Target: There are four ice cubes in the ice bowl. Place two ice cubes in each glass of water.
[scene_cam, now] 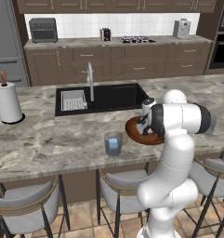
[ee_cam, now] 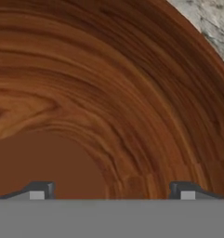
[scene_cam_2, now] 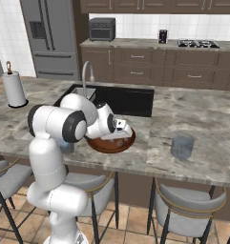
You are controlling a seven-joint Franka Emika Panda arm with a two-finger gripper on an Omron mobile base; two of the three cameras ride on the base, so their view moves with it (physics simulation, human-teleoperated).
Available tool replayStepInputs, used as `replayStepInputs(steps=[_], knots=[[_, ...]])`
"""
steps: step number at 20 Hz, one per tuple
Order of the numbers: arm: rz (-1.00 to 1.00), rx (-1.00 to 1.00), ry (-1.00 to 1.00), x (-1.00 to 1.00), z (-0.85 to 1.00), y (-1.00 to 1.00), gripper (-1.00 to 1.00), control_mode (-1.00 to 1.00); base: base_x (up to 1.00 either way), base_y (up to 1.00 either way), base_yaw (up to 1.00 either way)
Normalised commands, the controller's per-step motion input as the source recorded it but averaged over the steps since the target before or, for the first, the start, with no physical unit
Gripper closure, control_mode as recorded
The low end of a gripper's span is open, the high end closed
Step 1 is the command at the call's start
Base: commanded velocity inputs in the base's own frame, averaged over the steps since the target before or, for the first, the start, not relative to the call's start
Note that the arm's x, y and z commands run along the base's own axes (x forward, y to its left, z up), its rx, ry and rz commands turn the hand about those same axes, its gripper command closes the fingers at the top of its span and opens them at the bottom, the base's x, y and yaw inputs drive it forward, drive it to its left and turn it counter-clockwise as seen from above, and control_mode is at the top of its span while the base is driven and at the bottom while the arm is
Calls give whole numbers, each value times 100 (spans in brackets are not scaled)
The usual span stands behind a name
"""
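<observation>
Gripper (ee_cam: 112, 190) spread wide inside the ice bowl (ee_cam: 132, 93)
The arm hides most of the bowl's inside; one glass (scene_cam: 113, 143) holds ice.

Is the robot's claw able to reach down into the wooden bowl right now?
Probably yes. The claw hangs open close above the ice bowl, with only bare wood under it. I can't see any ice cubes there.
</observation>
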Motion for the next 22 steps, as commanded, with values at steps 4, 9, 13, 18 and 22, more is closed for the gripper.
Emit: replayStepInputs(steps=[4,9,13,18,22], knots=[[0,-1,-4,0,-12,-4,-100,-100,0,0,0],[0,-1,-5,0,-9,-5,-100,-100,0,0,0],[0,-1,-5,0,-7,-9,-100,-100,0,0,0],[0,0,-3,0,-11,-6,-100,-100,0,0,0],[0,-1,0,0,-19,-1,-100,-100,0,0,0]])
